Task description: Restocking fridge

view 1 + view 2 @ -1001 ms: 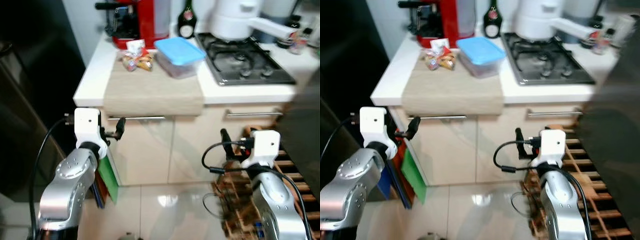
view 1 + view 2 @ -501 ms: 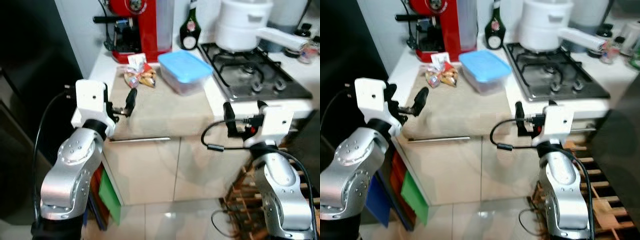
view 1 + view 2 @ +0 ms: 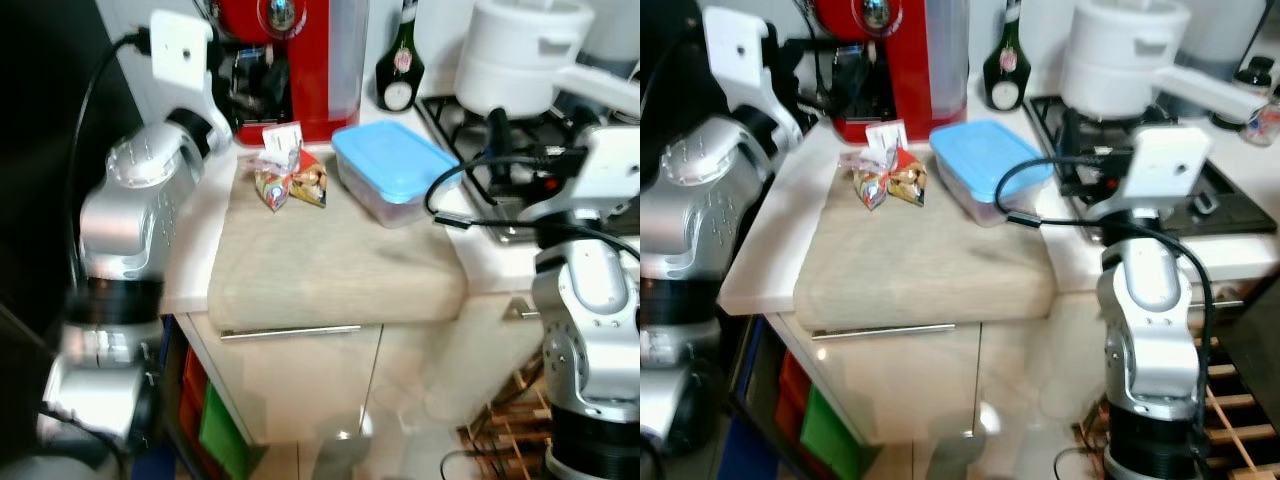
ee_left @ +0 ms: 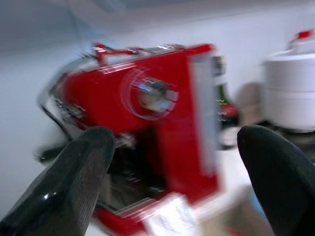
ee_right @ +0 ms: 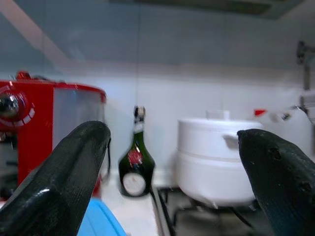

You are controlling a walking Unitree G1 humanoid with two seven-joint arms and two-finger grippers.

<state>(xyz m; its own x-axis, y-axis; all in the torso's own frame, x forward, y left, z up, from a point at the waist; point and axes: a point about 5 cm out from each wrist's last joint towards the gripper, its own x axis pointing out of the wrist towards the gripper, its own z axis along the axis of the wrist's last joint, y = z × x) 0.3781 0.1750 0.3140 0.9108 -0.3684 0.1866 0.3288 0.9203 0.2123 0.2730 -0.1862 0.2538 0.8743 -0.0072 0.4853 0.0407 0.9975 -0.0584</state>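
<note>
Standing closer to the counter than it was a second ago, the robot now looks down on a worktop that fills most of the head views, and both arms have come up from cabinet height to worktop level; much of that shift is the camera's own approach, so the goods themselves should not be read as having moved. Nearest is the pale wooden board (image 3: 335, 275) forming the front of the counter, with the drawer handle (image 3: 290, 332) just below its edge. The right gripper (image 5: 172, 182) is raised over the counter's right side by the stove, its two black fingers spread wide with nothing between them. The left gripper (image 4: 182, 182) is lifted high on the left, next to the red coffee machine (image 3: 300, 60), fingers likewise parted and empty; its wrist view is blurred, which suggests the arm is mid-swing. Farther in on the board lie the likely items to restock: the snack packets (image 3: 290, 180) and, just beside them on the right, the blue-lidded container (image 3: 390, 180), neither touched by a gripper. Behind these stand a dark bottle (image 3: 398, 70) and a white pot (image 3: 520, 60) on the gas hob (image 3: 1240, 205). Judging from the raised, open grippers, the approach is finished and a pickup is about to begin; nothing has yet been lifted toward the fridge, presumably the dark mass at far left.
</note>
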